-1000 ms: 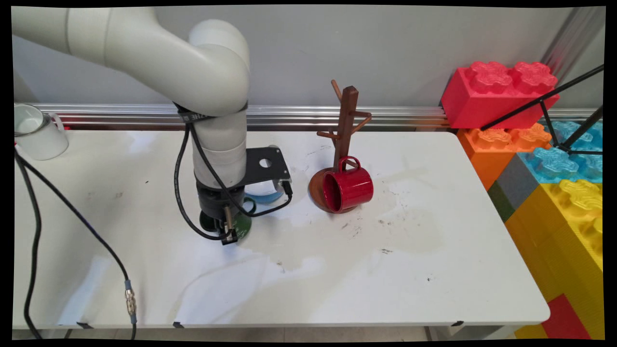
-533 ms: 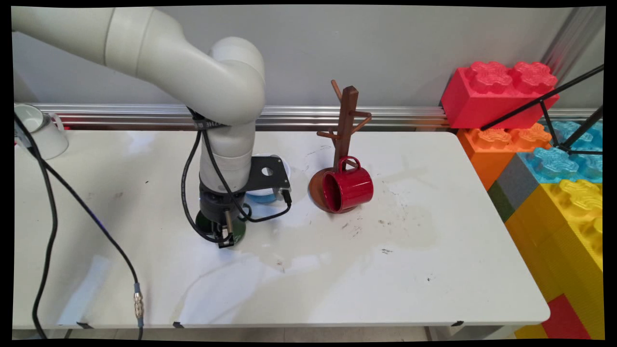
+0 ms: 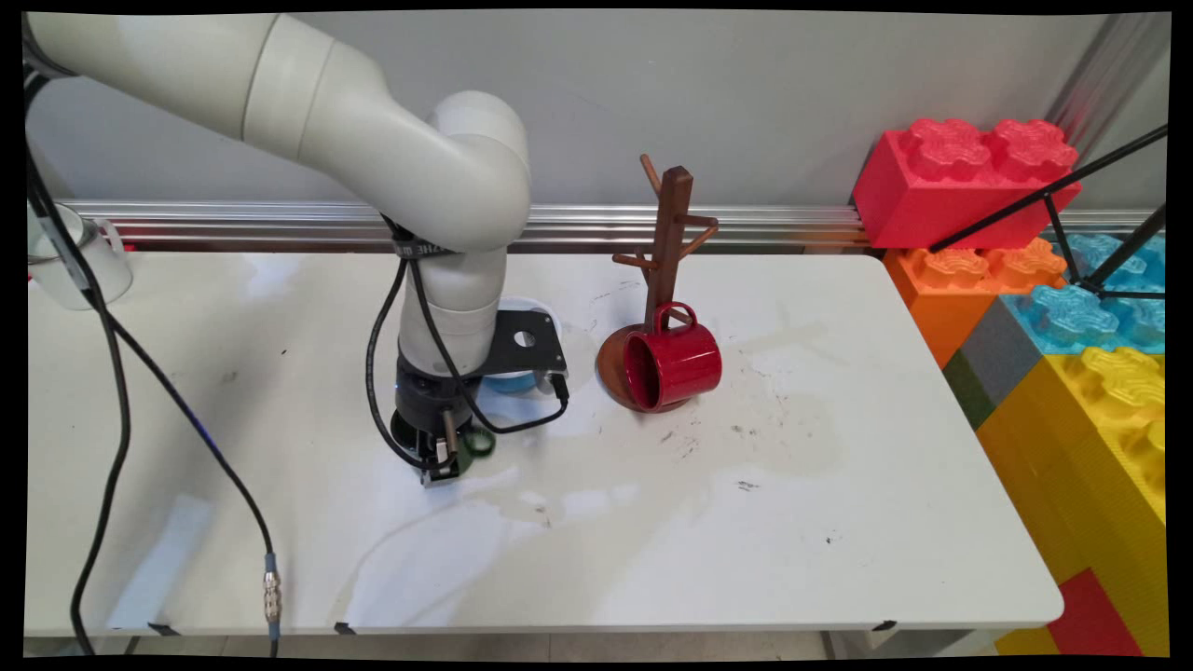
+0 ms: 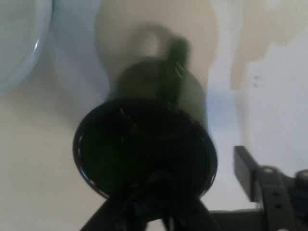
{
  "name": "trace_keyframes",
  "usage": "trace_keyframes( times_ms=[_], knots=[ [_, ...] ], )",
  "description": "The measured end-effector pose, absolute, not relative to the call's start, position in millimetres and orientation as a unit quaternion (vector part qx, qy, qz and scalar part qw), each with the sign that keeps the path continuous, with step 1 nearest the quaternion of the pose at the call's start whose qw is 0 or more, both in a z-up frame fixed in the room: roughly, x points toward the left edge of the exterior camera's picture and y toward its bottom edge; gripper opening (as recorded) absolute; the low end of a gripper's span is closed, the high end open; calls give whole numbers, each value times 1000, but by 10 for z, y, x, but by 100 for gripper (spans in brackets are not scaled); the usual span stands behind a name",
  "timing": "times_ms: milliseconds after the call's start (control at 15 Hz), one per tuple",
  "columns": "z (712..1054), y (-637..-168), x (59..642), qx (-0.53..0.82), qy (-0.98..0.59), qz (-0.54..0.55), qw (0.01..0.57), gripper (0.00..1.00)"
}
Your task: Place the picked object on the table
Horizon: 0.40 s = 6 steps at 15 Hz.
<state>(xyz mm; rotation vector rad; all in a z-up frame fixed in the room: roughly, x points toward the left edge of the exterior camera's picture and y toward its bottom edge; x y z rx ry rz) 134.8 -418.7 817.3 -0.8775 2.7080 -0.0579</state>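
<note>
The gripper (image 3: pixel 438 457) hangs straight down over the table (image 3: pixel 839 522), low and close to it, and right under it sits a dark green mug (image 3: pixel 471 445), of which only the handle and a sliver of the body peek out at about four o'clock from the wrist in the main view. In the hand view the mug (image 4: pixel 144 149) fills the middle: its open mouth faces up at the camera, its axis upright and in line with the gripper's own, and its handle points to twelve o'clock in that picture. One finger seems to drop inside the rim at the near side and another part of the linkage stands off at four o'clock outside the wall, and the fingers are standing wide apart, not pinching the wall. Just beyond the mug, at one o'clock from it in the main view and partly behind the black camera bracket, lies a white and blue bowl (image 3: pixel 517 377). Further off at three o'clock stands a brown mug tree (image 3: pixel 666 242) with a red mug (image 3: pixel 673 365) lying on its side against the base. A white mug (image 3: pixel 79 266) sits at the far left edge, well apart.
</note>
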Motion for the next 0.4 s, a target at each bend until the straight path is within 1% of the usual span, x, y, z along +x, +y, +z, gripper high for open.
trace_keyframes(
  times_ms=[400],
  knots=[
    [8120, -4248, 1351, -306, 942, -22, 139, 100]
  ],
)
